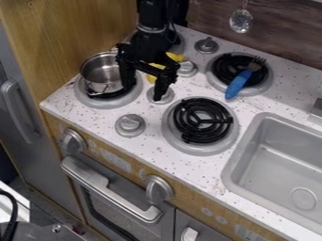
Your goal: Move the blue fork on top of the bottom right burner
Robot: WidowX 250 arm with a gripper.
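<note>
The black gripper (143,89) hangs over the left part of the stove, between the metal pot and the middle knobs, its two fingers spread wide apart. No object is held between them. The blue-handled fork (237,84) lies across the top right burner (224,63), its dark tines pointing up and right and its handle end reaching over the burner's front rim. The bottom right burner (202,120), a black coil in a grey ring, has nothing on it.
A metal pot (100,74) stands on the left front burner. Behind the gripper lies a yellow object (153,78). Grey knobs (130,125) rise from the speckled stove top. The sink (277,164) is at the right, and a slotted spoon (241,20) hangs at the back wall.
</note>
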